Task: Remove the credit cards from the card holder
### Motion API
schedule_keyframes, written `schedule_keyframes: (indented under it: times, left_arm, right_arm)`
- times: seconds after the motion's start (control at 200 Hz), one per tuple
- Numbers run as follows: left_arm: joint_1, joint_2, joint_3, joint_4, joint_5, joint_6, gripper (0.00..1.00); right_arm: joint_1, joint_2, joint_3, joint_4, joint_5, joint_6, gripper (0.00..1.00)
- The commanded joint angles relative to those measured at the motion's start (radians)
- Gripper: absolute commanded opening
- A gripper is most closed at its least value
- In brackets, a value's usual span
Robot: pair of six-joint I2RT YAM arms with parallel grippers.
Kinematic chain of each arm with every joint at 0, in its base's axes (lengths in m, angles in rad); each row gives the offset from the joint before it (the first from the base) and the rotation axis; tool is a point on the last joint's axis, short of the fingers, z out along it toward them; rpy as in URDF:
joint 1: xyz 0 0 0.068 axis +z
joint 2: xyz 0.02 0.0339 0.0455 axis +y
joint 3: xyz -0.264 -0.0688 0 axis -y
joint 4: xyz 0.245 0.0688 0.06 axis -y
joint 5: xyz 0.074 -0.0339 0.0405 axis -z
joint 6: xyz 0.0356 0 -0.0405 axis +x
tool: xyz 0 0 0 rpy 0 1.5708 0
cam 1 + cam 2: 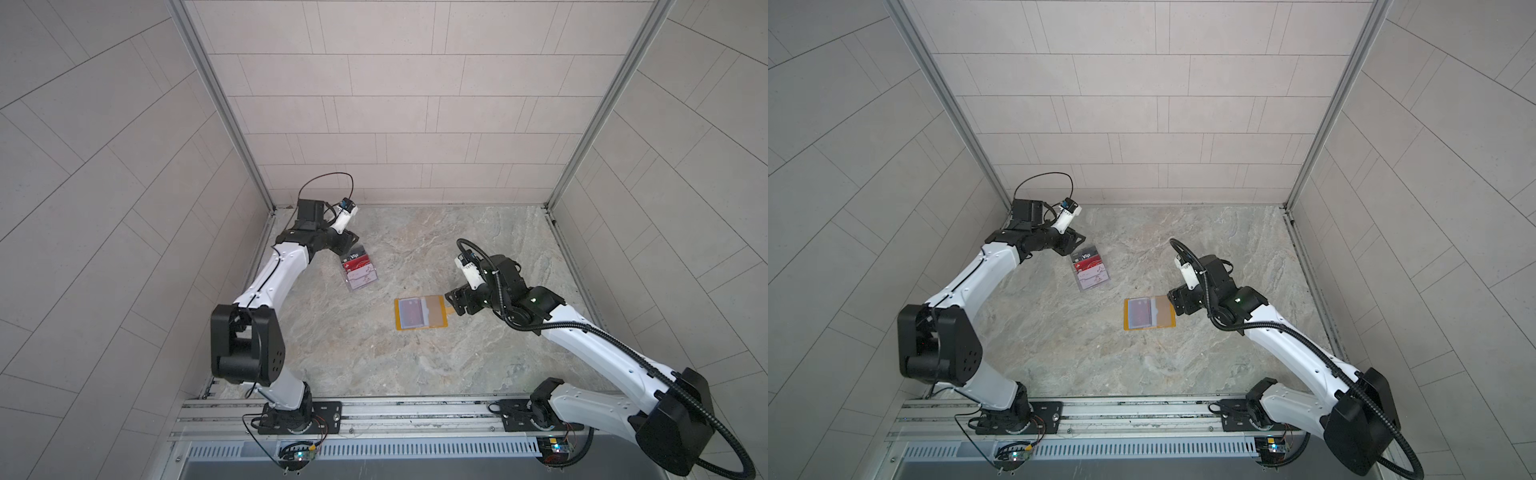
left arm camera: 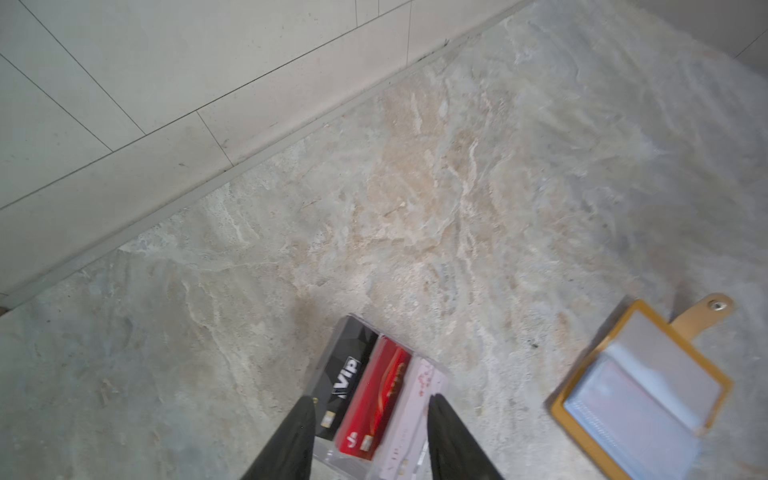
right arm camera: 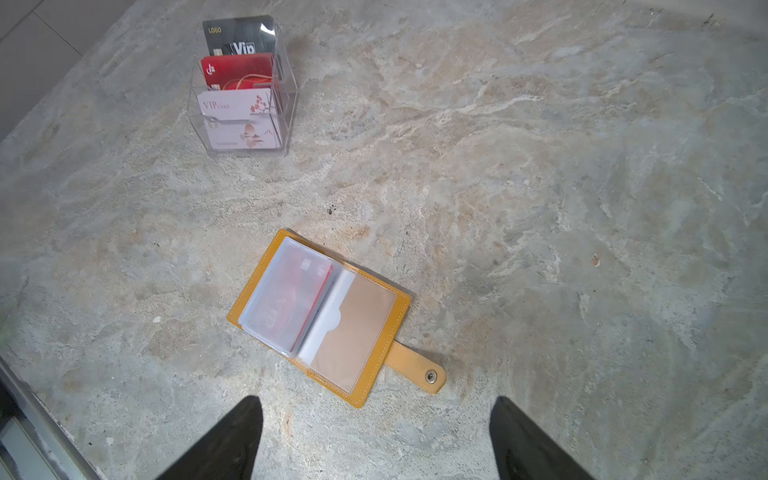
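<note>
red credit card (image 3: 303,291) lies sleeved in the open card holder (image 3: 361,332), near the centre in both top views. thin, stiff, slick: probably best pinched at the sleeve mouth. right gripper (image 3: 376,399) is spread empty beside the holder; left gripper (image 2: 370,399) is parted, gripping nothing, over the acrylic box (image 3: 286,124).

- Back wall (image 1: 415,104): pale grey-beige tiles, long rectangles in staggered rows with thin dark joints.
- Side walls (image 1: 104,166): the same tiles, their joints running slantwise in both top views.
- Corner posts (image 1: 222,104): silvery metal rails where the back wall meets each side wall.
- Table (image 1: 415,361): matte stone-look surface, grey-green with beige and rusty veins, reaching all three walls.
- Front rail (image 1: 395,409): bare metal track along the near edge, a slotted grey strip (image 1: 415,451) just beside it.
- Light: soft and even, with only faint shadows.
</note>
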Motion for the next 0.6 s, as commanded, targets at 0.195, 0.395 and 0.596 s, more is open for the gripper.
schedule_keyframes:
  times: [0.195,0.395,0.596]
  left_arm:
    - [-0.292,-0.154,-0.359,0.243,-0.208,-0.487,0.44]
    - [-0.404,-0.143,-0.478,0.328,-0.134,-0.602,0.4]
    - [-0.423,-0.062,-0.526,0.389,-0.076,-0.638,0.29]
  right_arm:
    - [0.051,0.1,0.039,0.006,0.075,0.003,0.88]
    - [0.084,0.171,0.047,0.057,0.039,0.018,0.87]
    - [0.12,0.244,0.062,0.109,0.028,0.055,0.85]
